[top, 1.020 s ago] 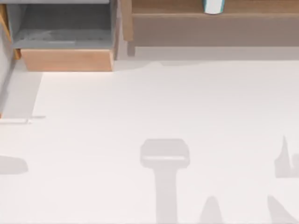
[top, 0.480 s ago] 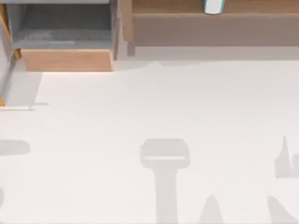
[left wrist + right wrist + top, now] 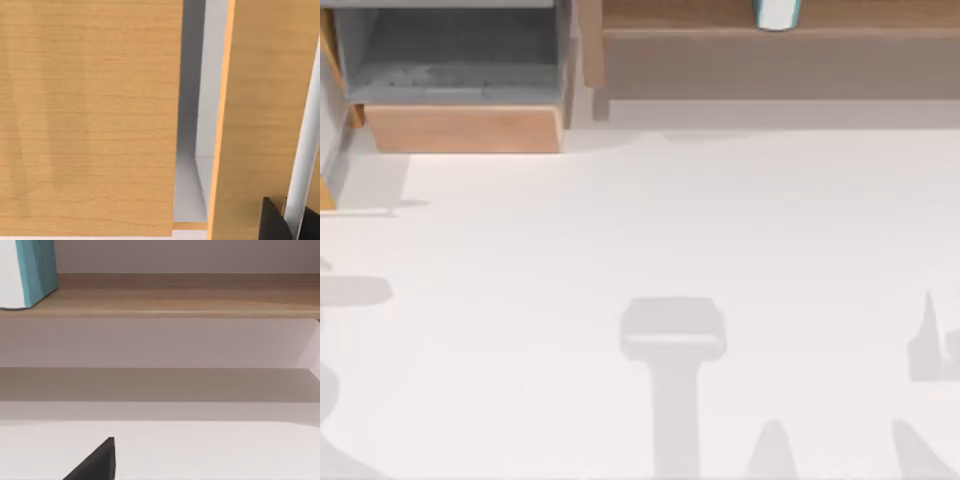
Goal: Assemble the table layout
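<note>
Up close, a dark tip of the left tool [image 3: 274, 222] sits just beside light-wood panels of the drawer unit [image 3: 465, 127] — whether it is open or closed cannot be told. A black tip of the right tool [image 3: 97, 462] hangs over the white worktop [image 3: 650, 230], its state likewise unclear, facing the brown shelf [image 3: 170, 302] — a teal-and-white container [image 3: 27, 272] stands there. The worktop fills the top view, drawer unit at its far left corner.
</note>
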Tool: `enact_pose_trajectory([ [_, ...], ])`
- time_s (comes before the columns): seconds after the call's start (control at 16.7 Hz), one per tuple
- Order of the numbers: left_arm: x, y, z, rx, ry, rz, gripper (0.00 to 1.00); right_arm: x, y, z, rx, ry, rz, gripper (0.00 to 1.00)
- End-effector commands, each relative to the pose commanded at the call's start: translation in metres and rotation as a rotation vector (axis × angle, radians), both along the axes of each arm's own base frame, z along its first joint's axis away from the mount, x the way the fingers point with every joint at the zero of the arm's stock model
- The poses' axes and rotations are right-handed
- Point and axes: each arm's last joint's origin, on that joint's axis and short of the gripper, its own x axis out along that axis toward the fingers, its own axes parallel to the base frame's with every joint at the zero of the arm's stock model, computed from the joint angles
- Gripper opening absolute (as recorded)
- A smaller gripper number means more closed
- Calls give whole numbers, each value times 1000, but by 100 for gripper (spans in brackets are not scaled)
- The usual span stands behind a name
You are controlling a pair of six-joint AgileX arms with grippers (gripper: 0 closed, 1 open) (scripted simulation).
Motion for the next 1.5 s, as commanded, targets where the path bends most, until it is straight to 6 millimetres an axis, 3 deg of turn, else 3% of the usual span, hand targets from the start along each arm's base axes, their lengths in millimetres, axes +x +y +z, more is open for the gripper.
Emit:
enact_pose_trajectory([
  [0.48, 55, 0, 1, 3, -6, 0, 0, 0, 0, 0, 0, 0, 0, 100],
  [0.9, 65, 0, 2, 3, -6, 4, 0, 0, 0, 0, 0, 0, 0, 100],
  [1.26, 114, 1, 2, 1, -5, 3, 0, 0, 0, 0, 0, 0, 0, 100],
  [1.5, 124, -1, 0, -1, 2, 2, 0, 0, 0, 0, 0, 0, 0, 100],
])
